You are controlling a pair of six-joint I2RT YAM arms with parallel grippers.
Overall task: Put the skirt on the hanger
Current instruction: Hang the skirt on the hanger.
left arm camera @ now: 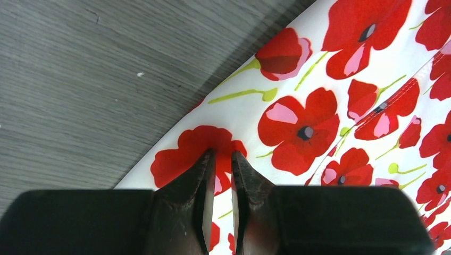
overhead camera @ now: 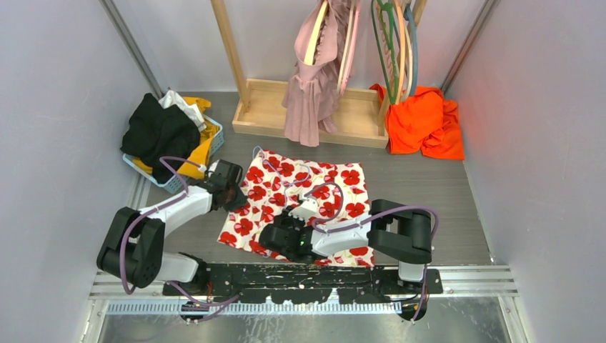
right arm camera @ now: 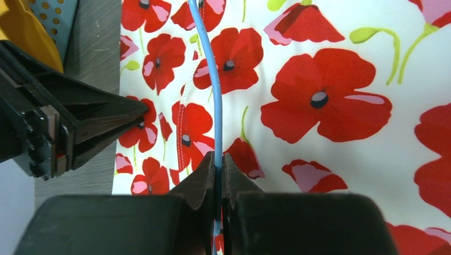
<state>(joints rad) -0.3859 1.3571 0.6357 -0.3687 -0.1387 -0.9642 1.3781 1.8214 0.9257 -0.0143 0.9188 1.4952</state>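
Poppy-print skirt (overhead camera: 343, 179) lies flat on the bench (overhead camera: 429, 186), centre of the top view. A thin blue hanger (right arm camera: 213, 90) lies on it. The right gripper (right arm camera: 219, 155) is clamped on the hanger wire, lower centre. The left gripper (left arm camera: 223, 152) is at the skirt's left edge, jaws nearly together with a slit between; can't tell if fabric is pinched. Basket of clothes (overhead camera: 168, 184) at upper left, wooden rack (overhead camera: 264, 114) with a pink garment (overhead camera: 307, 93) at top, orange garment (overhead camera: 425, 121) at upper right.
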